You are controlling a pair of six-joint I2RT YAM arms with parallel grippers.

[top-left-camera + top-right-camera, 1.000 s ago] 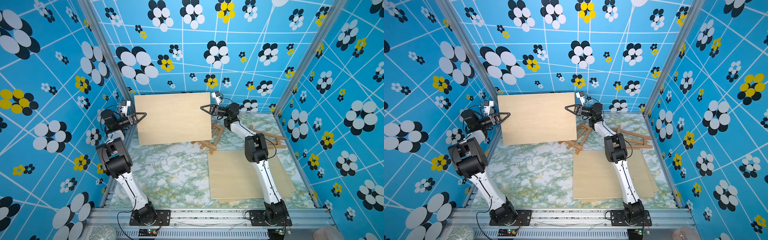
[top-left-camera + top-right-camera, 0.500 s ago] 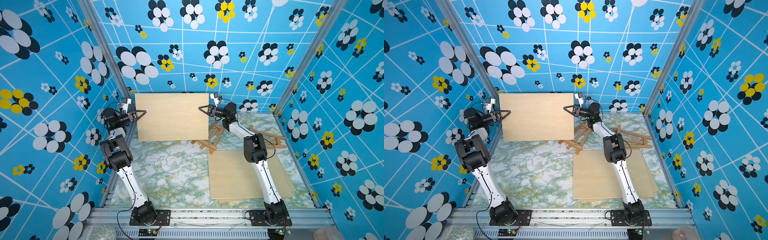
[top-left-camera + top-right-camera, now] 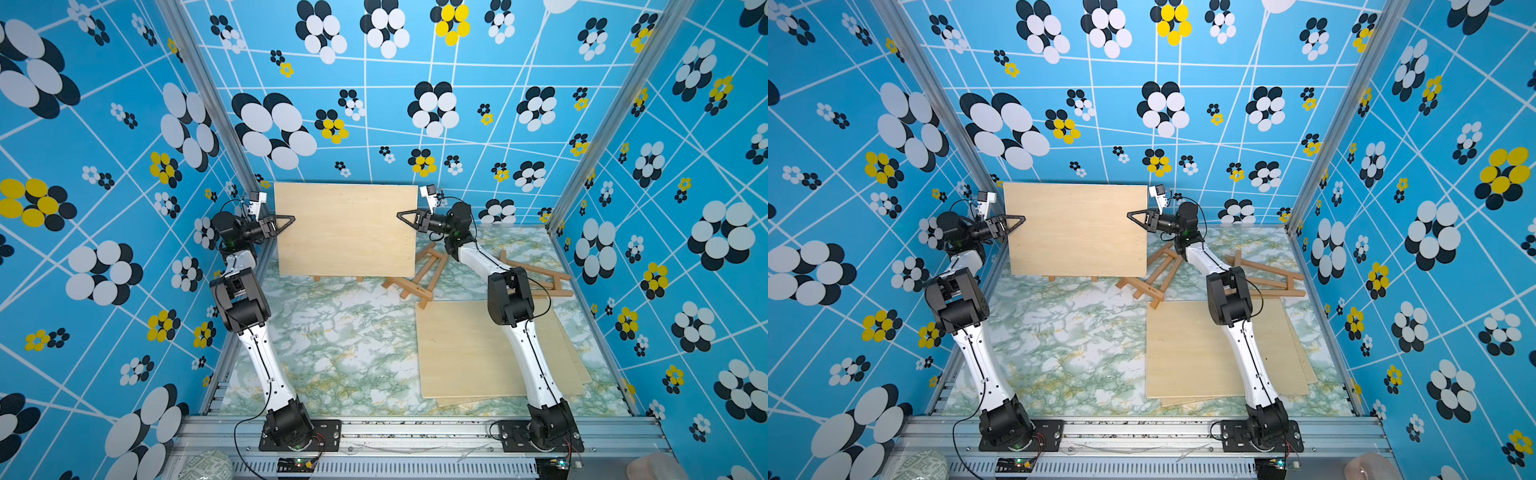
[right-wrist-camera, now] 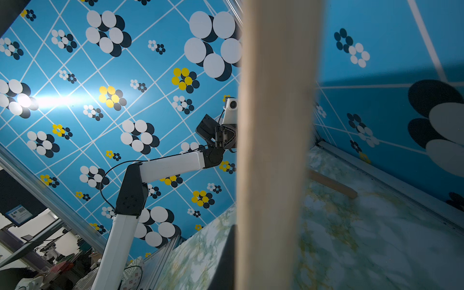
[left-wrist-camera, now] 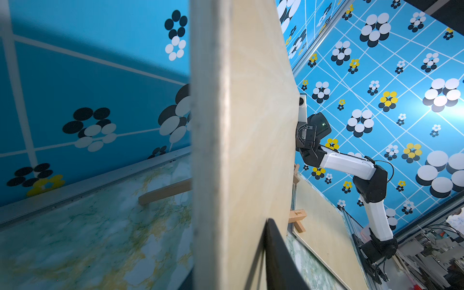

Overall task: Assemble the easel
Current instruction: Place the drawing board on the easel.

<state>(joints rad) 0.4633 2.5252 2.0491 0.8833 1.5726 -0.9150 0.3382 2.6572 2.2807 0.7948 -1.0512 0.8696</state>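
1. Whereas it tilted a second ago, the board (image 3: 347, 230) now stands level, low over the back easel (image 3: 316, 278).
2. Its side edges are pinched by the left gripper (image 3: 286, 220) and right gripper (image 3: 405, 217); seating seems near.

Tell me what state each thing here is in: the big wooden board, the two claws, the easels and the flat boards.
board, upright, clamped at both side edges.
left gripper, shut on the board's edge.
right gripper, shut on the opposite edge.
easel behind the board, apparently standing, mostly hidden; only its feet show.
second easel, lying on the table, untouched.
third easel, lying on the table, untouched.
stack of boards, flat on the table.
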